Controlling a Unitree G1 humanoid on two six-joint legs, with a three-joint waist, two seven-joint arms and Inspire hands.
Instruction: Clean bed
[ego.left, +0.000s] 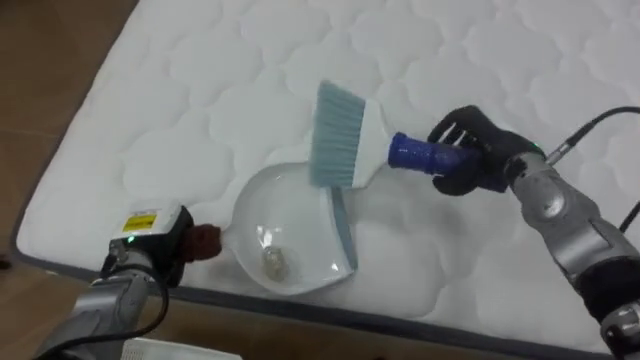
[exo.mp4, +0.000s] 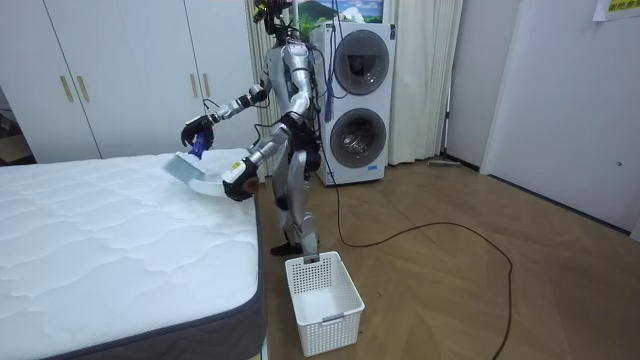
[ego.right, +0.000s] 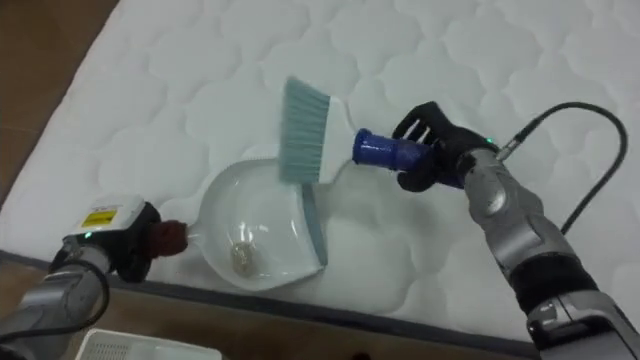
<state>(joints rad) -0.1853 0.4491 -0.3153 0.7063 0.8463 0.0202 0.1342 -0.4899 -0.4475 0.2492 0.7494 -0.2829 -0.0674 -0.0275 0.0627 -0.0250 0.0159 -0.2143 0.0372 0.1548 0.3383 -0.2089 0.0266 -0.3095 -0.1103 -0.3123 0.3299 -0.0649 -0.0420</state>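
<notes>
A brush (ego.left: 345, 135) with pale blue bristles, a white body and a blue handle hovers tilted over the bed (ego.left: 200, 100), its bristles above the back rim of a white dustpan (ego.left: 300, 215). My right hand (ego.left: 478, 150) is opening on the blue handle. The dustpan lies on the mattress near its front edge, with a small crumpled scrap (ego.left: 273, 262) inside it. My left hand (ego.left: 165, 255) is shut on the pan's reddish-brown handle (ego.left: 205, 240) at the lower left. In the room view I stand at the bed's side, both arms stretched over the mattress.
The mattress has a dark grey band (ego.left: 350, 315) along its front edge, with wooden floor (ego.left: 40, 60) to the left. A white plastic basket (exo.mp4: 322, 300) stands on the floor by my feet. Two stacked washing machines (exo.mp4: 355, 100) and white wardrobes (exo.mp4: 100, 70) line the walls.
</notes>
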